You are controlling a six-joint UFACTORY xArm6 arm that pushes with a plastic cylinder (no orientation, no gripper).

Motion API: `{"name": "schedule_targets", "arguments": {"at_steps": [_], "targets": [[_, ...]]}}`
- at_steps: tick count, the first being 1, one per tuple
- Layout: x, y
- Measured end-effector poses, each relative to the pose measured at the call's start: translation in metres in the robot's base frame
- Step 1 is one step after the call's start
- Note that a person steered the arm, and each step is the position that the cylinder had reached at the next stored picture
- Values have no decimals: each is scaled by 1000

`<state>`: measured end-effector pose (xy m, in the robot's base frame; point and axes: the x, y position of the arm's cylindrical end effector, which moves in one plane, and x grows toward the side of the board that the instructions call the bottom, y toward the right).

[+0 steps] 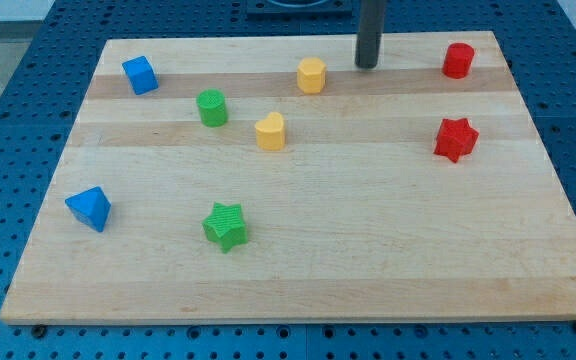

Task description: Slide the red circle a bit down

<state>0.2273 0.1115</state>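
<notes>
The red circle [457, 60], a short red cylinder, stands near the top right corner of the wooden board [298, 270]. My tip [367, 66] rests on the board near the top edge, well to the left of the red circle and just right of the yellow hexagon [311, 75]. The tip touches no block. A red star [456, 139] lies below the red circle, toward the view's bottom.
A blue cube [140, 75] sits at the top left. A green cylinder [211, 108] and a yellow heart [270, 131] lie left of centre. A blue triangle [90, 208] and a green star [226, 226] lie at the lower left.
</notes>
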Motion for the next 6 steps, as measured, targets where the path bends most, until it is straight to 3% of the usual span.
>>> {"name": "schedule_targets", "arguments": {"at_steps": [1,2,4,6], "targets": [[-36,72],[-35,136],[-29,136],[57,127]]}}
